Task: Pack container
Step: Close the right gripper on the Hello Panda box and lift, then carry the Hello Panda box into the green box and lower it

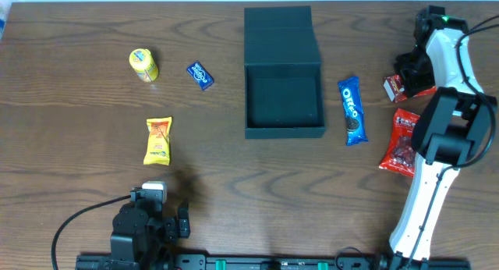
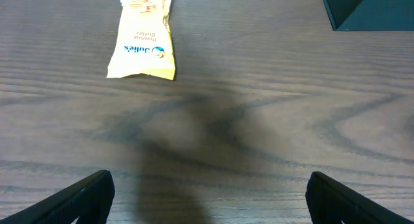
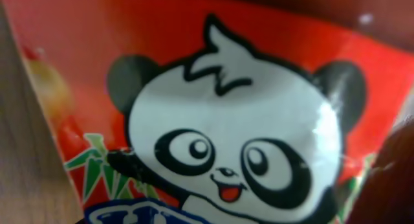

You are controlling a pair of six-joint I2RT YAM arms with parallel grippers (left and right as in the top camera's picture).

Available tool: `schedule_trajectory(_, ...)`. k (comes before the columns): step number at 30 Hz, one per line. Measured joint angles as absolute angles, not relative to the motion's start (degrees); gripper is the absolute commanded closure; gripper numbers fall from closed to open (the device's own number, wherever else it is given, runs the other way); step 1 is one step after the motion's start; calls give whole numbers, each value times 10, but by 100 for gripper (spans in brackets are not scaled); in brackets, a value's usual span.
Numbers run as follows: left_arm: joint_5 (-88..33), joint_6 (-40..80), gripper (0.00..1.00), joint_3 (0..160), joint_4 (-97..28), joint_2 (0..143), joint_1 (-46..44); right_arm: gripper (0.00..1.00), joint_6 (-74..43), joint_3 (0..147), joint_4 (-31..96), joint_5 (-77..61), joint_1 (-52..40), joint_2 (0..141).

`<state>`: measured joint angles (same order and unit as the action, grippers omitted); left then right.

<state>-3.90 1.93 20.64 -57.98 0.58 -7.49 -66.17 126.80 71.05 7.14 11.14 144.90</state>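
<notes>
The left pincer (image 2: pixel 210 201) stands wide, its two black tips at the bottom corners of the left wrist view with bare table (image 2: pixel 259 120) between them and nothing held. Ahead of it lies one yellow packet (image 2: pixel 142 49) marked Julie's Peanut Butter, and one corner of the dark green container (image 2: pixel 375 13) shows at the upper right. From overhead there is one container (image 1: pixel 284 106), square, sitting at the middle of the table with its lid (image 1: pixel 281 36) flipped open toward the far edge and its inside bare. Six snacks lie around it, all outside. To its left are three: one yellow tub (image 1: pixel 143 65), one small blue packet (image 1: pixel 200 75) just beside the tub, and the yellow packet nearer the front. To its right are three more: one blue Oreo packet (image 1: pixel 352 110) just beside the container's wall, one large red bag (image 1: pixel 401 143), and one small red packet (image 1: pixel 394 87). The right pincer (image 1: pixel 404 76) is down at that small red packet; whether it grips it I cannot tell. In the right wrist view the small red packet fills the frame, showing one cartoon panda, too close for the tips to be made out.
</notes>
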Motion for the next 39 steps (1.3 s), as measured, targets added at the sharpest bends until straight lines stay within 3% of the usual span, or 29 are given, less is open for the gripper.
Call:
schedule_trajectory(3,-39,19,4,206,-580,6,-75,62,-654,1270,714,75,107,1447)
schedule_trajectory(13,-39,19,4,206,-580,6,-75,64,-616,1270,730,69,95,1415)
schedule_trajectory(22,-39,19,5,206,-580,6,-75,61,-470,1270,745,69,60,1264)
schedule_trajectory(33,-39,19,5,206,-580,6,-75,61,-323,1270,788,33,-142,1137)
schedule_trajectory(36,-39,19,4,206,-580,6,-75,65,-314,1270,787,28,-204,1140)
schedule_trajectory(39,-39,19,5,206,-580,6,-75,76,-308,1270,777,25,-263,1140)
